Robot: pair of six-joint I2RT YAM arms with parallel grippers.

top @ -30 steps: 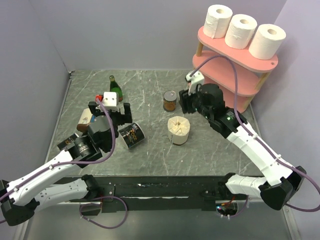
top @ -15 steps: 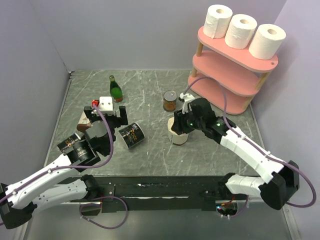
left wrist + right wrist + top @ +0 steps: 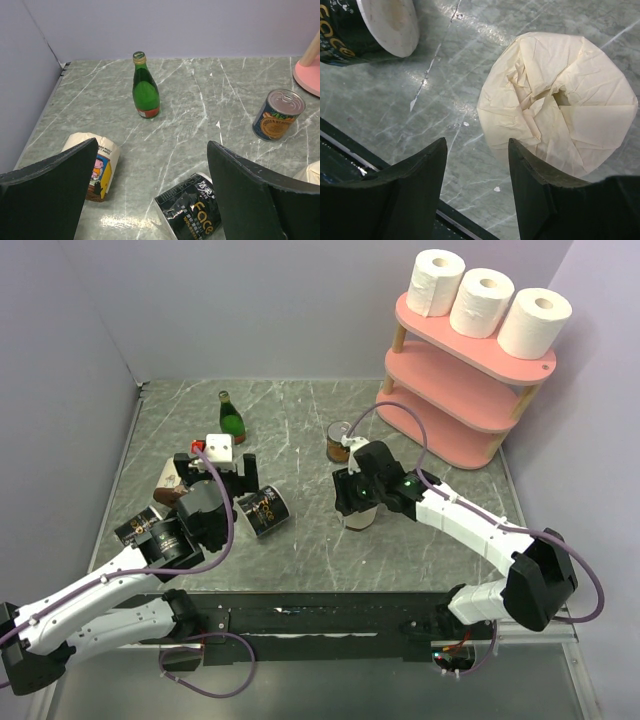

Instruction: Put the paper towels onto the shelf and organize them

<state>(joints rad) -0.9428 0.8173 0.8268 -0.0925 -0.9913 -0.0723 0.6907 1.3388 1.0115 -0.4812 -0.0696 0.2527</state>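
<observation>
Three plain white paper towel rolls stand in a row on the top board of the pink shelf at the far right. My right gripper is open and empty. It points down beside a cream paper-wrapped roll that stands on end mid-table; its right finger is at the roll's edge. My left gripper is open and empty above the left side of the table, away from the shelf.
A black wrapped roll lies below my left gripper, and a cartoon-printed wrapped roll lies to its left. A green bottle and a tin can stand further back. Another black roll lies at the near left.
My right arm has swung from the shelf's lower boards leftward and down to the cream-wrapped roll. My left gripper has barely moved.
</observation>
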